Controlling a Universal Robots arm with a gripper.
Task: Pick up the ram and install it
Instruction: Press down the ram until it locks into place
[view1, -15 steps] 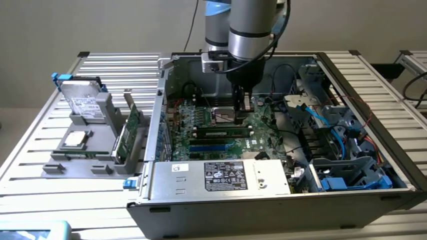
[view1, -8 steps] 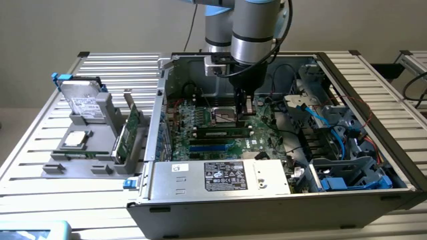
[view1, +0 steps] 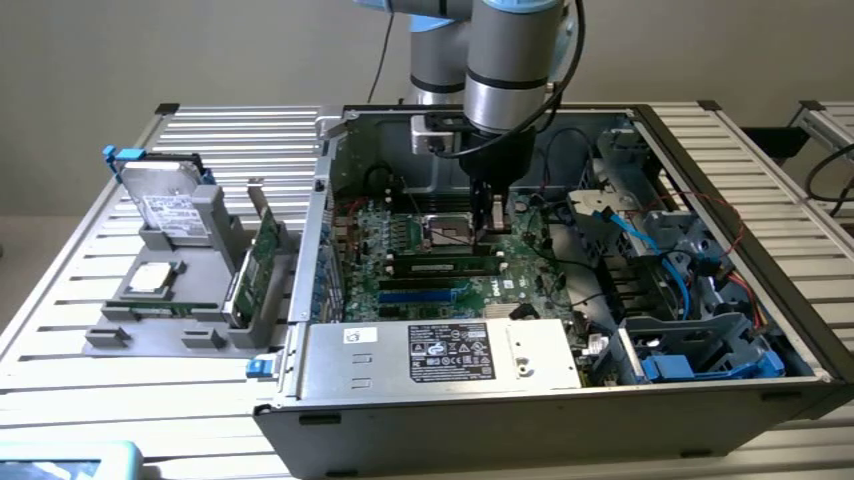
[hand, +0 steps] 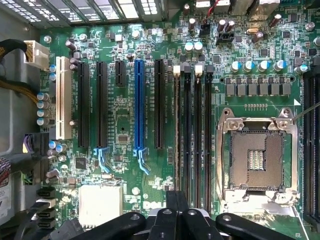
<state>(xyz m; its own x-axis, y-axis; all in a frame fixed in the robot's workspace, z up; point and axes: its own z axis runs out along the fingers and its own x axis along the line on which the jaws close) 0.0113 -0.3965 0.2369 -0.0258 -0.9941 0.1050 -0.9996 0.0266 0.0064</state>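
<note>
**Exterior view.** The arm reaches down into the open computer case (view1: 747, 330). The gripper (view1: 487, 222) is low over the motherboard (view1: 380, 290), at the CPU socket (view1: 451, 236). Its fingers are drawn together and hold nothing.

The ram (view1: 447, 266) is a long green stick with dark chips. It lies along the memory slots just in front of the gripper, between the socket and the blue slots nearer the power supply (view1: 441, 352). Whether it is fully seated cannot be told.

On the exterior view's left, outside the case, a grey fixture (view1: 127, 338) carries a hard drive (view1: 171, 205) and an upright green expansion card (view1: 267, 252).

**Wrist view.** The black gripper (hand: 175, 212) stands over the board edge with its fingers (hand: 164, 220) pressed together — no part is between them. Directly ahead run the memory slots (hand: 197, 130), and the open CPU socket (hand: 256, 157) is just beside them. The blue expansion slot (hand: 139, 105) and the white slot (hand: 63, 97) lie on their other side. Whether a stick stands in any slot cannot be told here.
</note>
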